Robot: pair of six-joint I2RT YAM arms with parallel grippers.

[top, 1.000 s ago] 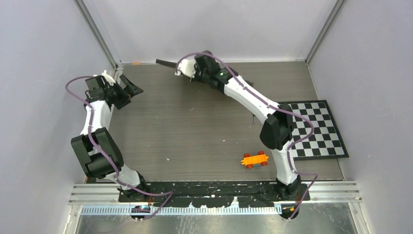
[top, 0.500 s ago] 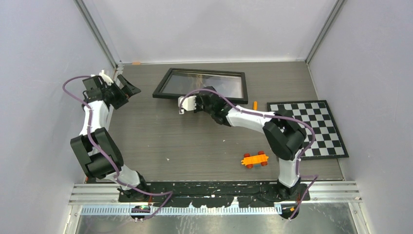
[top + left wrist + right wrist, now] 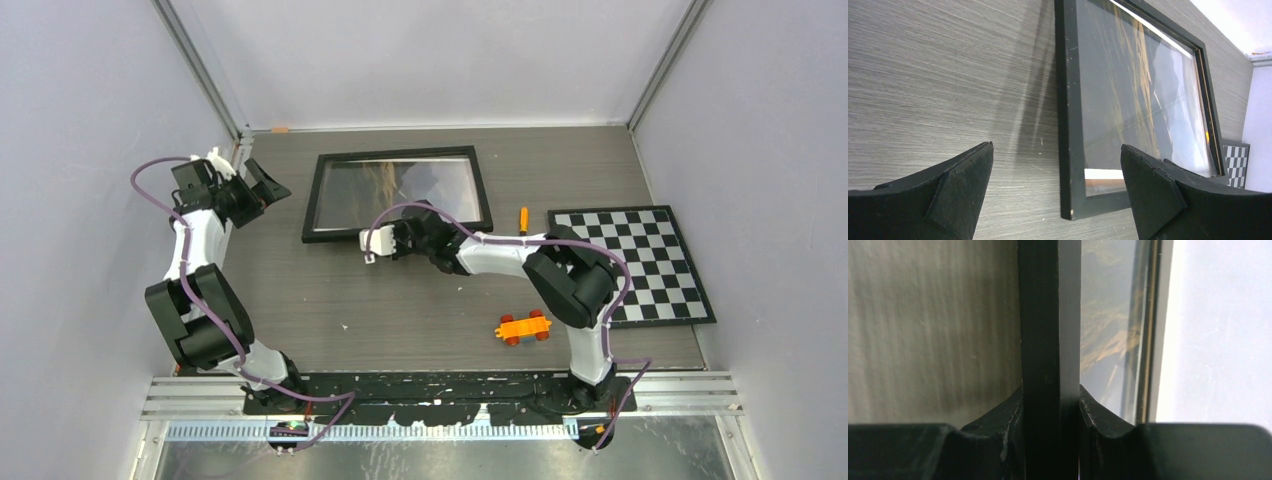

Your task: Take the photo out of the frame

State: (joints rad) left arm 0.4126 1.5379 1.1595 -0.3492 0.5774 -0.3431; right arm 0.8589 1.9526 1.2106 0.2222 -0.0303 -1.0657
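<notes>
The black frame is at the back middle of the table, glass side up and nearly flat. The photo shows dimly behind the reflecting glass. My right gripper is shut on the frame's near edge. In the right wrist view its jaws pinch the black frame bar, with the photo to the right. My left gripper is open and empty, left of the frame. In the left wrist view, the left gripper faces the frame's corner and the photo.
A checkerboard mat lies at the right. An orange toy car sits near the right arm's base. A small orange stick lies between the frame and the mat. Walls enclose the table on three sides.
My right gripper has pulled the frame from edge-on at the back wall down towards me, so its glass face now shows nearly flat. The left arm has hardly moved.
</notes>
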